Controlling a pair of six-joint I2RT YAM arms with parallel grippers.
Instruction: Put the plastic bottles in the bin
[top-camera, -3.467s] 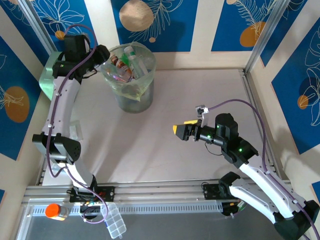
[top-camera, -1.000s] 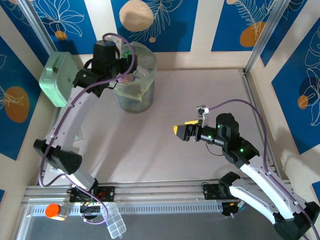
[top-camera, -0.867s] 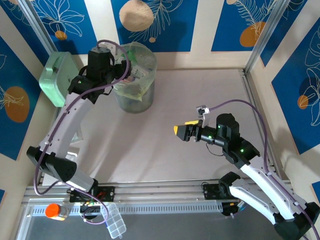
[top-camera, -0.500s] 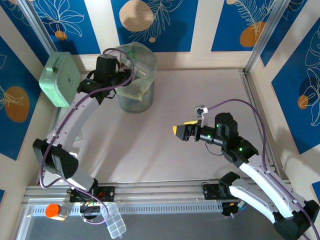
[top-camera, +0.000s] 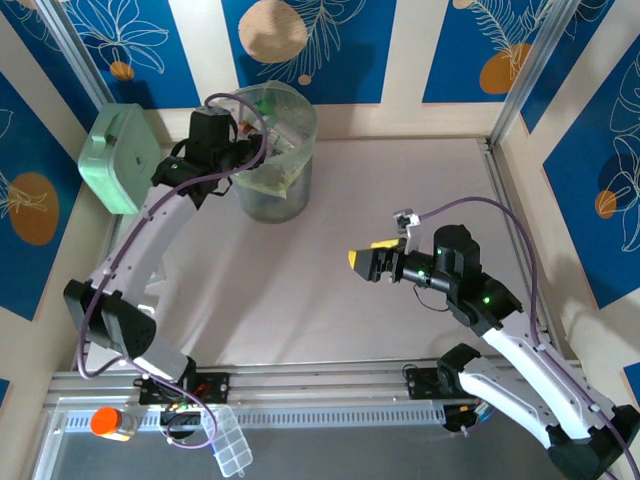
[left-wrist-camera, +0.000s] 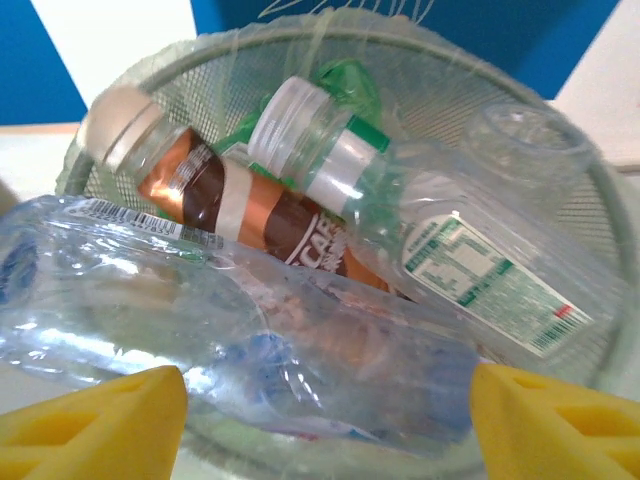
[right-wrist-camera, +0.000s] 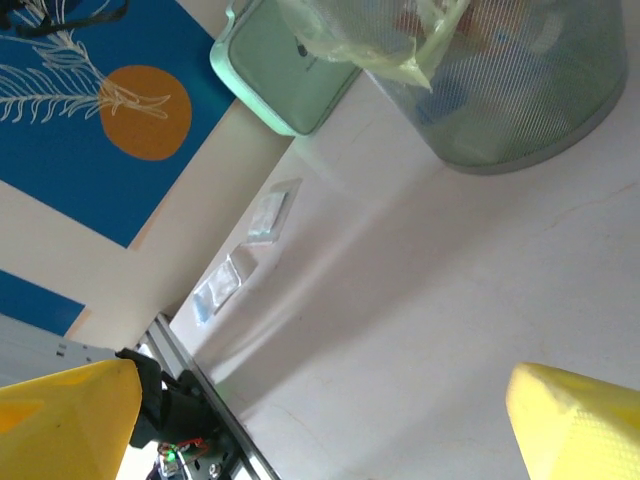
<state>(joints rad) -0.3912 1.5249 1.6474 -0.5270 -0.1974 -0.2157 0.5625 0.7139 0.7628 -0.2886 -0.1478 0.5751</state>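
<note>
Left gripper (left-wrist-camera: 330, 420), fingertips cropped, gapes at the rim of the bin (top-camera: 290, 195) beside blurred plastic bottles (left-wrist-camera: 250, 215); right gripper (right-wrist-camera: 320, 405), well off the bin, gapes empty.

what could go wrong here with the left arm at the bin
1. The bin looks heaped to its rim. The clear bottle, lying across the pile between the fingers of the left gripper, may roll out onto the table.
2. The gripper sits close to the loose liner. Pulling back could snag it and tip the bin.

bottles (left-wrist-camera: 250, 330): clear glossy plastic | bin (left-wrist-camera: 440, 95): translucent fine-mesh plastic | table (top-camera: 400, 190): matt, smooth
</note>
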